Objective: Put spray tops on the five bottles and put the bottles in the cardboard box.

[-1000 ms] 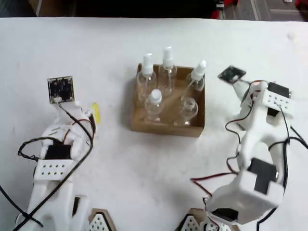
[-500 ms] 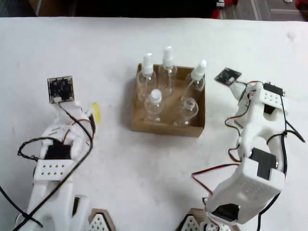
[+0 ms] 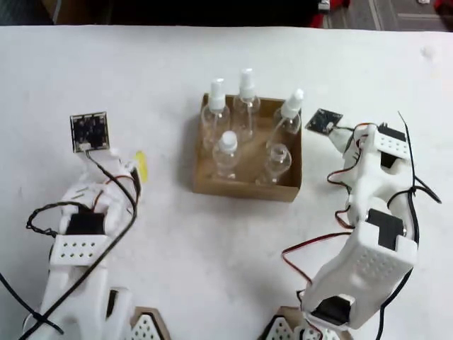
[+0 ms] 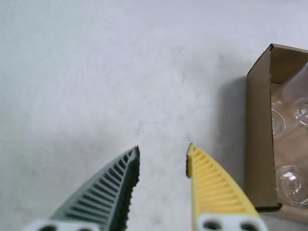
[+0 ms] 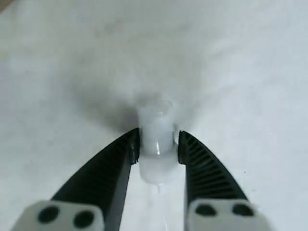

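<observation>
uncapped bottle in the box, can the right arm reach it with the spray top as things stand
Probably yes. The uncapped bottle stands in the cardboard box corner nearest the right arm, with nothing above its neck. The jaws grip the spray top; the tilted bottle behind it is close.

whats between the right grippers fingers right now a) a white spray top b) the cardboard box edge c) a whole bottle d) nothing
a, since the right wrist view shows the right gripper with its fingers pressed against both sides of a small white spray top.
</observation>
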Controlling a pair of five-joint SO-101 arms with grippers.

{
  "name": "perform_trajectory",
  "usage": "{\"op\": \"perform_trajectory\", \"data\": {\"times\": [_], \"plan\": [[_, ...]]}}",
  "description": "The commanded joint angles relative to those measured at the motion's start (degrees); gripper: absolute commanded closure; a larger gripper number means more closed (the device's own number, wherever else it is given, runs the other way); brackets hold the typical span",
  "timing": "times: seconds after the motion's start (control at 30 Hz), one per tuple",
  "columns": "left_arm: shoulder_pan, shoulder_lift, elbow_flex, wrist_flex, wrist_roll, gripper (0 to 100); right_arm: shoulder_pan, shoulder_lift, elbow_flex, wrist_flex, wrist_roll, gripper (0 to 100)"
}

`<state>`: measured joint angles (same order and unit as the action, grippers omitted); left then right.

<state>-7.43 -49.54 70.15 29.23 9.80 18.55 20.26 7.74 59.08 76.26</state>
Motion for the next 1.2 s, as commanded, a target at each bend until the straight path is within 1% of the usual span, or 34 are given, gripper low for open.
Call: {"op": "perform_trajectory", "data": {"times": [0.0, 0.07, 0.23, 0.33, 0.57, 0.6, 0.67, 0.8, 0.9, 1.0, 1.07, 1.17], "plan": [[0.57, -0.92, -0.53, -1.32, -0.62, 85, -0.48, -2.07, -2.2, -0.48, 0.44, 96.5], [0.48, -0.92, -0.53, -1.32, -0.62, 85, -0.4, -4.88, -2.2, 0.57, 0.35, 97.1], [0.4, -0.92, -0.53, -1.14, -0.62, 85, -0.48, -16.48, -2.11, 8.13, 0.26, 97.1], [0.4, -0.92, -0.44, -1.05, -0.62, 85, -0.31, -22.64, -1.67, 10.95, 0.26, 97.1], [0.4, -0.92, -0.44, -0.97, -0.62, 85, -0.75, -35.03, -2.02, 22.29, 0.18, 97.2], [0.4, -0.92, -0.44, -0.97, -0.62, 85, -0.75, -37.49, -1.93, 23.43, -0.18, 97.2], [0.4, -0.92, -0.44, -0.97, -0.62, 85, -0.84, -42.95, -2.02, 24.84, -3.87, 97.2], [0.4, -0.92, -0.44, -0.97, -0.62, 85, -1.45, -54.73, -1.58, 25.27, -14.51, 97.2], [0.4, -0.92, -0.44, -0.97, -0.62, 85, -4.44, -62.29, 2.02, 24.92, -18.99, 97.2], [0.4, -0.92, -0.44, -0.88, -0.62, 85, -8.48, -68.62, 9.67, 22.46, -19.16, 97.1], [0.31, -0.92, -0.44, -0.88, -0.62, 85, -10.33, -72.75, 16.0, 17.71, -19.16, 97.2], [0.31, -0.84, -0.44, -0.88, -0.62, 85, -10.95, -80.04, 25.23, 9.27, -19.6, 98.2]]}}
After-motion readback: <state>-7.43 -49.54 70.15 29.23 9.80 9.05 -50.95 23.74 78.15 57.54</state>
